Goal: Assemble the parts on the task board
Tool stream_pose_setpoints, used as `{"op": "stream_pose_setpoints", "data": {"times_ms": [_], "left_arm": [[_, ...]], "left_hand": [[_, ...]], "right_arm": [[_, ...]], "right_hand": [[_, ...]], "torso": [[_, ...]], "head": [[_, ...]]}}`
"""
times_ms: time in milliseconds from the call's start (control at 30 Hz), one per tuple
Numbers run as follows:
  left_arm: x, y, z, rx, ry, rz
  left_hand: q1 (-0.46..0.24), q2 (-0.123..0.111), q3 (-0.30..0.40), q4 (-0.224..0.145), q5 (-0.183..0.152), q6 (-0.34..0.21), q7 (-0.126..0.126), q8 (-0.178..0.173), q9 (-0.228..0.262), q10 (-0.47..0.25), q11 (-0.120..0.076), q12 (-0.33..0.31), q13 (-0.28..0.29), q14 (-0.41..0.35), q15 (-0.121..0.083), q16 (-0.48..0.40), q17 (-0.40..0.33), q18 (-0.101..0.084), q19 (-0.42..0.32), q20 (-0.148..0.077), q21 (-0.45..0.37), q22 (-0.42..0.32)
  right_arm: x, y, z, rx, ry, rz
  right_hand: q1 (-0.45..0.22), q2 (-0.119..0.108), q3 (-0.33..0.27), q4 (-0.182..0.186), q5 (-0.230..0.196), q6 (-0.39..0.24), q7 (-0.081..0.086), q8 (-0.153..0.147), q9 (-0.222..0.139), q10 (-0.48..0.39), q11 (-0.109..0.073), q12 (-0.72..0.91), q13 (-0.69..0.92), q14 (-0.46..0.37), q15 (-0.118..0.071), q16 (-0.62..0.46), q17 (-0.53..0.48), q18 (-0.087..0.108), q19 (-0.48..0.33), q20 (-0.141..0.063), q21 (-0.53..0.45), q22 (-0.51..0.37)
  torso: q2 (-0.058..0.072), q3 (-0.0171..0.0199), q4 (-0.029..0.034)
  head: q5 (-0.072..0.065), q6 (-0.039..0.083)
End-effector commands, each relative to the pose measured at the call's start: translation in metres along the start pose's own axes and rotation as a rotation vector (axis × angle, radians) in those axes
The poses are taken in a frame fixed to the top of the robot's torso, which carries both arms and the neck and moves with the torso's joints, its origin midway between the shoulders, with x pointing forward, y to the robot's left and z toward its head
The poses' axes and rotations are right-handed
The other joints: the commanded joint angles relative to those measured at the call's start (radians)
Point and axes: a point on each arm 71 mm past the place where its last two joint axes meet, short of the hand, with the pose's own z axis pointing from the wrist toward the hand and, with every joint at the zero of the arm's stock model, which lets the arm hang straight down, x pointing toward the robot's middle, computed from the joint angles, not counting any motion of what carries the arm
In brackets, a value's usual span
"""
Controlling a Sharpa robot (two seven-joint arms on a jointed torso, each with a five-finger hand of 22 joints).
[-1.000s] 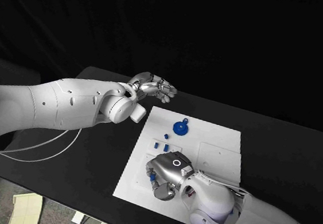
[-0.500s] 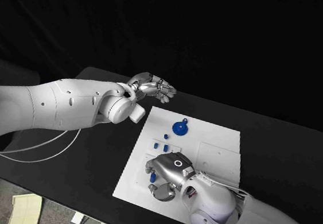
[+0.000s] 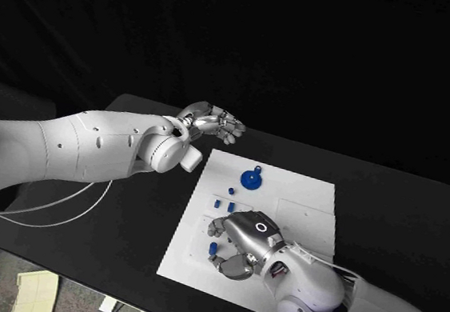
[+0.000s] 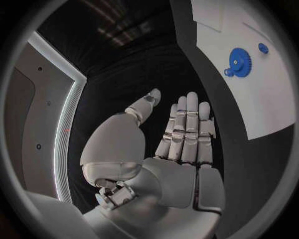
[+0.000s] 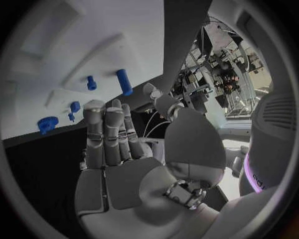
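We see a black worktop (image 3: pixel 403 210), black backdrop (image 3: pixel 313 49) behind the worktop, grey floor (image 3: pixel 9 262) below the worktop's near left corner, a pale box (image 3: pixel 38 287) on it.

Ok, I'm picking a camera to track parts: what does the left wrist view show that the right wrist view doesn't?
Left wrist view: the left hand, held flat and empty beside the board. Right wrist view: the right hand, also empty, plus a blue peg and a smaller stud on the board. Both: the blue gear and the white board.
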Motion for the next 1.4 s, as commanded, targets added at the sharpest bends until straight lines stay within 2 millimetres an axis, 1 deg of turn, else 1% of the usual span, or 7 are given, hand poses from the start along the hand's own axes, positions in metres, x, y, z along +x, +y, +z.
{"op": "stream_pose_setpoints", "data": {"times_ms": [33, 367, 667, 867, 1067, 1167, 1400], "left_arm": [[0.001, -0.002, 0.000, 0.008, 0.010, -0.008], [-0.001, -0.001, 0.000, 0.007, 0.005, -0.006], [-0.002, -0.001, 0.001, 0.007, 0.000, -0.004], [-0.001, 0.001, 0.001, 0.005, 0.003, -0.006], [0.002, 0.004, 0.001, 0.000, 0.007, -0.012], [0.002, 0.007, 0.000, -0.004, 0.007, -0.013], [0.006, 0.018, -0.003, -0.023, 0.012, -0.023]], "left_hand": [[-0.007, 0.000, -0.001, 0.005, -0.003, -0.008, 0.002, 0.005, -0.001, 0.003, 0.000, 0.000, -0.002, 0.008, 0.001, -0.006, 0.001, 0.009, 0.008, 0.001, -0.007, 0.001], [-0.007, 0.000, -0.001, 0.005, -0.003, -0.008, 0.002, 0.005, -0.001, 0.003, 0.000, 0.000, -0.002, 0.008, 0.001, -0.007, 0.002, 0.009, 0.008, 0.001, -0.007, 0.002], [-0.007, 0.000, -0.001, 0.005, -0.003, -0.008, 0.002, 0.005, -0.001, 0.003, 0.000, 0.000, -0.002, 0.008, 0.001, -0.007, 0.003, 0.009, 0.008, 0.000, -0.007, 0.002], [-0.008, 0.000, -0.001, 0.006, -0.003, -0.007, 0.002, 0.005, -0.001, 0.003, 0.000, 0.000, -0.002, 0.009, 0.001, -0.008, 0.004, 0.009, 0.008, 0.000, -0.007, 0.002], [-0.008, 0.000, -0.001, 0.006, -0.003, -0.007, 0.002, 0.005, -0.001, 0.003, 0.000, 0.000, -0.002, 0.009, 0.001, -0.008, 0.004, 0.009, 0.009, 0.000, -0.007, 0.003], [-0.008, 0.000, -0.001, 0.006, -0.003, -0.007, 0.002, 0.005, -0.001, 0.003, 0.000, 0.000, -0.002, 0.009, 0.001, -0.008, 0.004, 0.009, 0.009, 0.000, -0.008, 0.003], [-0.008, 0.001, -0.001, 0.007, -0.003, -0.007, 0.002, 0.006, -0.001, 0.003, 0.000, 0.000, -0.002, 0.009, 0.001, -0.009, 0.005, 0.009, 0.009, 0.000, -0.008, 0.003]], "right_arm": [[-0.015, -0.003, -0.005, -0.001, -0.062, 0.170], [-0.069, -0.064, -0.022, 0.168, -0.069, 0.345], [-0.087, -0.139, -0.057, 0.413, 0.052, 0.589], [-0.085, -0.157, -0.080, 0.497, 0.110, 0.561], [-0.061, -0.168, -0.115, 0.648, 0.278, 0.680], [-0.057, -0.171, -0.123, 0.687, 0.325, 0.651], [-0.041, -0.171, -0.135, 0.750, 0.445, 0.584]], "right_hand": [[-0.022, 0.001, -0.022, 0.008, 0.004, -0.006, -0.001, -0.003, -0.001, 0.000, -0.002, 0.001, -0.002, -0.003, 0.006, -0.003, -0.002, 0.115, -0.002, 0.001, -0.007, 0.008], [-0.119, 0.017, -0.139, 0.064, 0.095, -0.023, 0.003, -0.004, -0.005, 0.073, -0.032, 0.063, 0.016, 0.001, -0.023, 0.010, 0.000, 0.115, 0.002, -0.016, -0.005, 0.015], [-0.091, 0.063, -0.180, 0.072, -0.008, -0.018, -0.045, 0.004, 0.002, 0.253, -0.093, 0.376, 0.232, 0.013, -0.079, 0.056, 0.037, 0.115, 0.027, -0.042, 0.042, 0.024], [-0.093, 0.078, -0.187, 0.097, -0.012, 0.024, -0.061, 0.032, 0.038, -0.021, -0.108, 0.960, 0.760, 0.003, -0.092, 0.111, 0.105, 0.115, 0.024, -0.066, 0.105, 0.024], [-0.111, 0.104, -0.173, 0.133, -0.005, 0.051, -0.071, 0.046, 0.063, 0.011, -0.117, 1.083, 0.892, 0.013, -0.104, 0.142, 0.139, 0.115, 0.028, -0.073, 0.145, 0.024], [-0.155, 0.174, -0.206, 0.136, 0.075, 0.072, -0.079, 0.058, 0.081, 0.036, -0.124, 1.117, 0.963, 0.008, -0.110, 0.152, 0.155, 0.115, 0.015, -0.071, 0.165, 0.025], [-0.172, 0.189, -0.209, 0.122, 0.074, 0.083, -0.082, 0.061, 0.096, 0.064, -0.128, 1.132, 1.009, 0.007, -0.113, 0.152, 0.164, 0.115, 0.006, -0.069, 0.177, 0.022]], "torso": [[-0.001, 0.0000, -0.0016], [-0.003, 0.0019, -0.0047], [-0.007, 0.0040, -0.0112], [-0.012, 0.0078, -0.0156], [-0.024, 0.0094, -0.0192], [-0.031, 0.0075, -0.0216], [-0.062, 0.0080, -0.0302]], "head": [[-0.002, 0.002], [-0.015, 0.010], [-0.081, 0.051], [-0.095, 0.046], [-0.120, 0.040], [-0.136, 0.040], [-0.143, 0.023]]}}
